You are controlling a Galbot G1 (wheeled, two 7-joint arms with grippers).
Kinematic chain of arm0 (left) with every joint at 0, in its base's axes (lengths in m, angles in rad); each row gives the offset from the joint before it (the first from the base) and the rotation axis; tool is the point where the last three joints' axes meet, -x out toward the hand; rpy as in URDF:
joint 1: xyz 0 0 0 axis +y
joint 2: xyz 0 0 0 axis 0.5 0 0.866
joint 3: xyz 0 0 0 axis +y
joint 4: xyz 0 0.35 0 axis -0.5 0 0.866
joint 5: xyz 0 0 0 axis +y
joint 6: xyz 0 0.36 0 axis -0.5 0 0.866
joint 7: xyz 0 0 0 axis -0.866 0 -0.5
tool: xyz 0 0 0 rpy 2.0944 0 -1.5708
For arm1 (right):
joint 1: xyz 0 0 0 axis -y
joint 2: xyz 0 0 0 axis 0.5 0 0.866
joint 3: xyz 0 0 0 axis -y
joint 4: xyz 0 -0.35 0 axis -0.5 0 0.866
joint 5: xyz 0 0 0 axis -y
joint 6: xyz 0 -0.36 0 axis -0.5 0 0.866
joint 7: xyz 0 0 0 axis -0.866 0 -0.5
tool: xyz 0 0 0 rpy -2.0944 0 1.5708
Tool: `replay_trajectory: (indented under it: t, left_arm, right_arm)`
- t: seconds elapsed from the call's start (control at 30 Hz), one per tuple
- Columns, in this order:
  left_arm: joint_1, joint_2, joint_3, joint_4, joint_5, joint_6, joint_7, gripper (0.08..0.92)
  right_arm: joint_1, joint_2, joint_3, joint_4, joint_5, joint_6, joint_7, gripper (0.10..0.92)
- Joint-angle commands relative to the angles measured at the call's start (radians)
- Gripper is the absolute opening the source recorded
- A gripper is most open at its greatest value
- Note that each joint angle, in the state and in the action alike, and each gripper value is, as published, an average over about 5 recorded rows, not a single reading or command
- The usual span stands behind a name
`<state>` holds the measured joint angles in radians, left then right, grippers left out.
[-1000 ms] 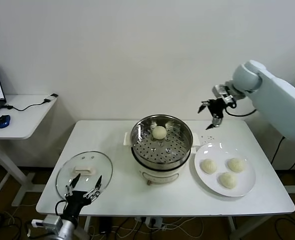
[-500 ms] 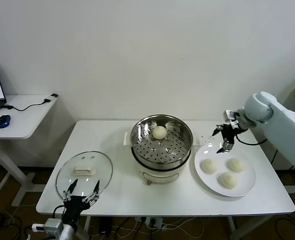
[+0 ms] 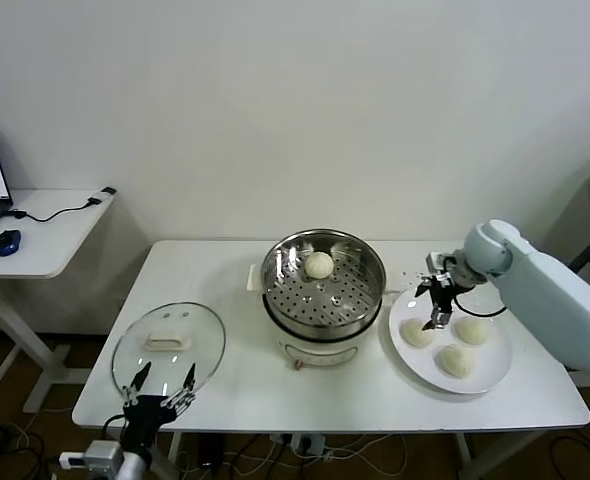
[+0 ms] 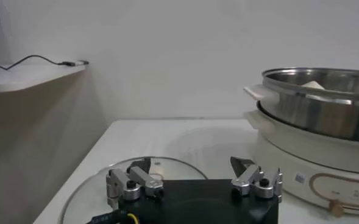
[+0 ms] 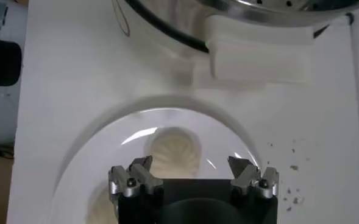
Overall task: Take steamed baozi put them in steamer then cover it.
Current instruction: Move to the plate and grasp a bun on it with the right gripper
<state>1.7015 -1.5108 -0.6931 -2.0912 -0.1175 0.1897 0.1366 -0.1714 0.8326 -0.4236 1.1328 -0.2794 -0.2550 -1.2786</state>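
**A:** Where do the steamed baozi lie?

**B:** Three sit on the white plate, right of the steamer; a fourth bun already rests on the perforated floor at the back of the basket.

**A:** And the right gripper?

**B:** Directly above the plate's left-hand bun, fingers spread and holding nothing; in the wrist view that bun lies just ahead, centred between the open jaws, so a straight descent should meet it; being round, it has no long axis to match.

**A:** The other arm?

**B:** The left gripper hangs open at the table's front edge, beside the cover; far from the buns.
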Motion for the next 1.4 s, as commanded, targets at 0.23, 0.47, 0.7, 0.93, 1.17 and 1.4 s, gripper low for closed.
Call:
replay_trajectory:
  t: [0.23, 0.47, 0.7, 0.93, 1.17, 1.4]
  left_arm:
    - [-0.002, -0.002, -0.007, 0.023, 0.007, -0.004, -0.010, 0.823]
    - [-0.001, -0.001, -0.007, 0.023, 0.008, -0.003, -0.008, 0.823]
    - [0.000, -0.002, -0.006, 0.021, 0.010, -0.003, -0.007, 0.823]
    - [0.001, -0.004, -0.004, 0.020, 0.011, -0.002, -0.007, 0.823]
    - [-0.004, -0.006, -0.001, 0.025, 0.017, -0.002, -0.007, 0.823]
    - [-0.005, -0.004, 0.000, 0.013, 0.029, 0.005, -0.004, 0.823]
  right_arm:
    - [-0.081, 0.082, 0.054, -0.087, -0.102, 0.005, 0.031, 0.823]
    - [-0.081, 0.072, 0.061, -0.085, -0.105, 0.007, 0.021, 0.823]
    - [-0.077, 0.066, 0.070, -0.085, -0.102, 0.006, 0.024, 0.823]
    - [-0.072, 0.055, 0.073, -0.082, -0.095, 0.005, 0.016, 0.805]
    - [-0.022, 0.012, 0.062, -0.051, -0.047, -0.007, -0.006, 0.628]
    - [0.195, -0.085, -0.072, 0.009, 0.095, -0.030, -0.056, 0.498]
